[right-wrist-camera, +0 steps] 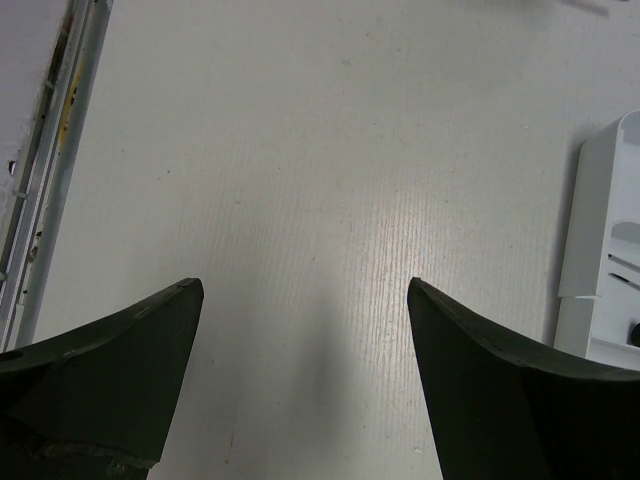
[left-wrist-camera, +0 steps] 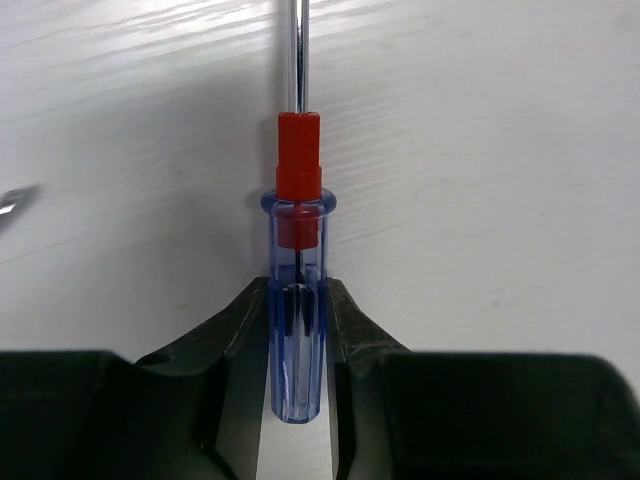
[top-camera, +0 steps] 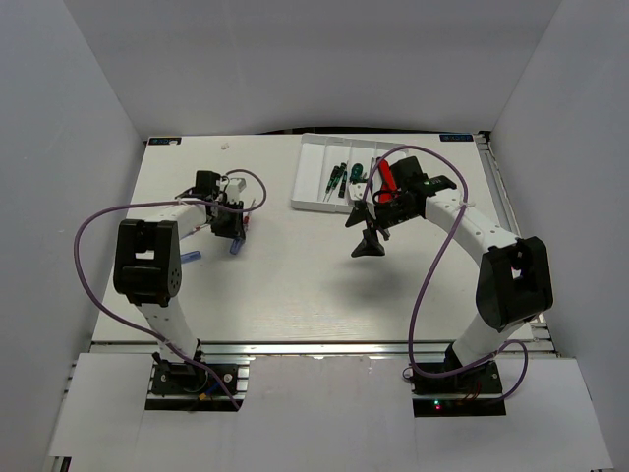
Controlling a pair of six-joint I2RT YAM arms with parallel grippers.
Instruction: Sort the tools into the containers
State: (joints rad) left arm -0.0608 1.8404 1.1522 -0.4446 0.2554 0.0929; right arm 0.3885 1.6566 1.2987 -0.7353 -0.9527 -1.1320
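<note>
My left gripper (top-camera: pixel 234 236) is shut on a small screwdriver (left-wrist-camera: pixel 297 250) with a clear blue handle and a red collar. Its steel shaft points away from the wrist over the white table. In the top view its blue handle (top-camera: pixel 236 249) shows below the fingers. My right gripper (top-camera: pixel 366 234) is open and empty above bare table, just in front of the white tray (top-camera: pixel 313 177). In the right wrist view its jaws (right-wrist-camera: pixel 305 290) stand wide apart, with the tray's edge (right-wrist-camera: pixel 598 250) at the right. Green-handled screwdrivers (top-camera: pixel 336 179) and a red-and-black utility knife (top-camera: pixel 386 178) lie in the tray.
Another small blue-handled screwdriver (top-camera: pixel 190 257) lies beside the left arm's link. A metal tool tip (left-wrist-camera: pixel 14 200) shows at the left edge of the left wrist view. The table's edge rail (right-wrist-camera: pixel 50 150) runs along the left of the right wrist view.
</note>
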